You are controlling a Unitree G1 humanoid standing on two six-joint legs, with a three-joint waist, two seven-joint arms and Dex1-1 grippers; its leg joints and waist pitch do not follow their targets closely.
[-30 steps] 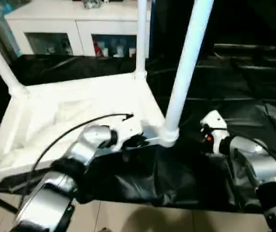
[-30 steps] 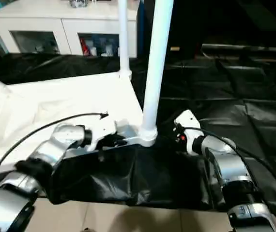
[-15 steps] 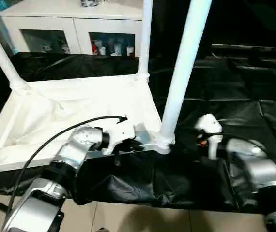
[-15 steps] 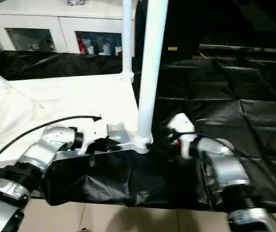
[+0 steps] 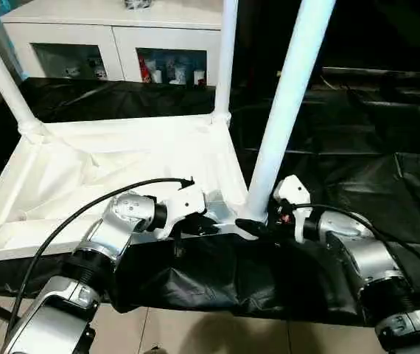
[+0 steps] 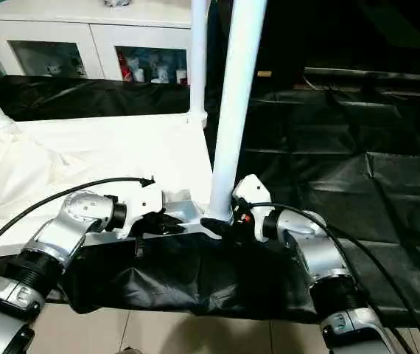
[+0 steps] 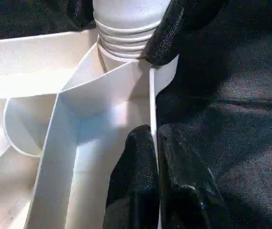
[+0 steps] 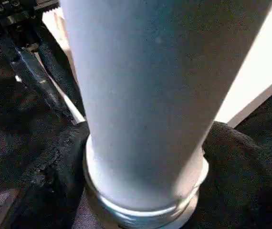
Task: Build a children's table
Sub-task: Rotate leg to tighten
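Left gripper (image 7: 156, 157) pinches the thin near rim of the children's table (image 5: 107, 166), fingers pressed together on it. Right gripper (image 8: 141, 167) has moved in since a second ago and now wraps the base of the nearest leg (image 5: 287, 96) at its corner socket, a black finger (image 8: 55, 162) on each side. The upturned table lies on the black-draped bench (image 5: 357, 155), at its near edge. A white cabinet (image 5: 114, 44) stands beyond. No writing is legible.
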